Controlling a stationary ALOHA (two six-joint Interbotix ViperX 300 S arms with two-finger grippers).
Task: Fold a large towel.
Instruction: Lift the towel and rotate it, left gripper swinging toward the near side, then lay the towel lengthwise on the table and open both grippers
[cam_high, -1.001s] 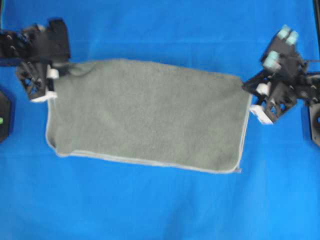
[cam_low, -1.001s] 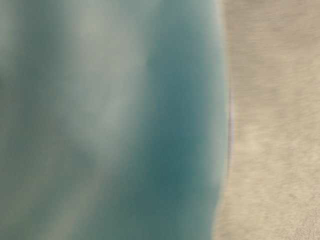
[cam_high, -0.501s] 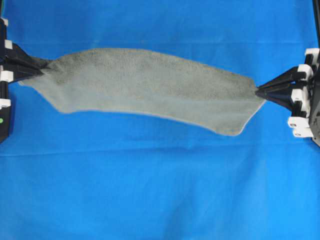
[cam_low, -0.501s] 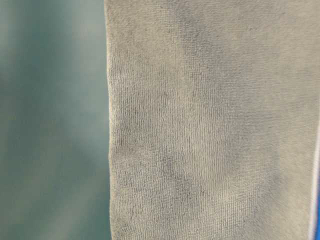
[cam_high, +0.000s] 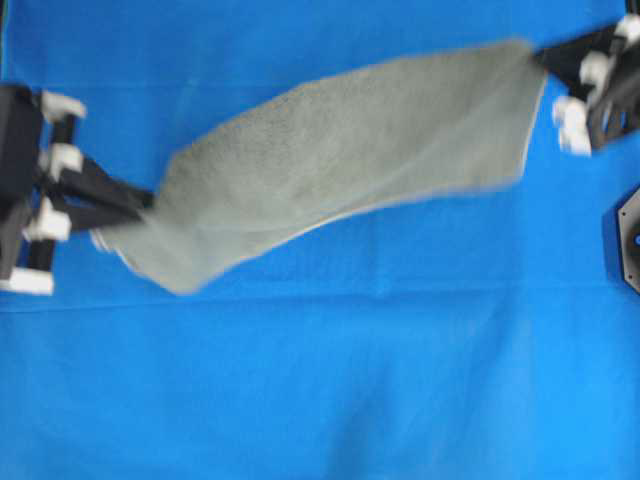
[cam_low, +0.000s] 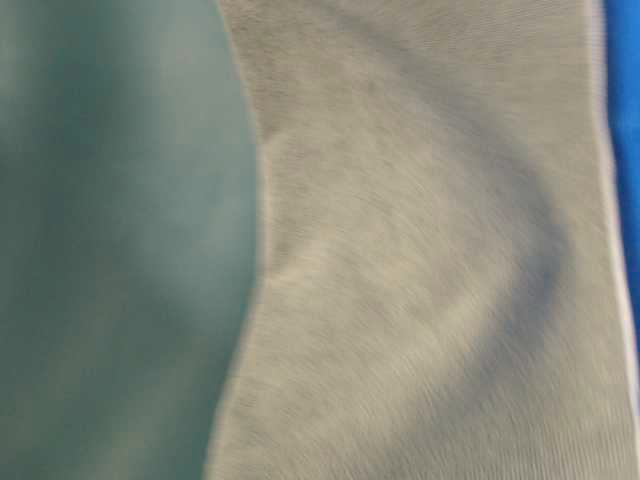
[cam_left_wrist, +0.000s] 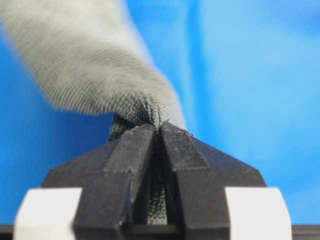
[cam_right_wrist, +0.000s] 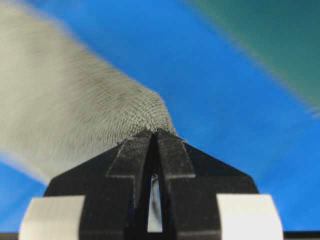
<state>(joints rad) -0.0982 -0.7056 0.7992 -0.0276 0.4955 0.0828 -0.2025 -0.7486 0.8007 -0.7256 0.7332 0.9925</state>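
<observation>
The towel (cam_high: 340, 160) is held up over the blue cloth (cam_high: 320, 400), from middle left to upper right – pinched tight by the left gripper (cam_high: 140, 200) and right gripper (cam_high: 540, 55) – likely so it is stretched flat for folding.

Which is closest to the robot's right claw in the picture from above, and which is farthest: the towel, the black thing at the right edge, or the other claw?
From the right gripper, top right in the overhead view:
1. towel: pinched in its jaws, stretching left.
2. black piece: at the right edge, below the gripper.
3. left gripper: far left, holding the towel's other end.
</observation>
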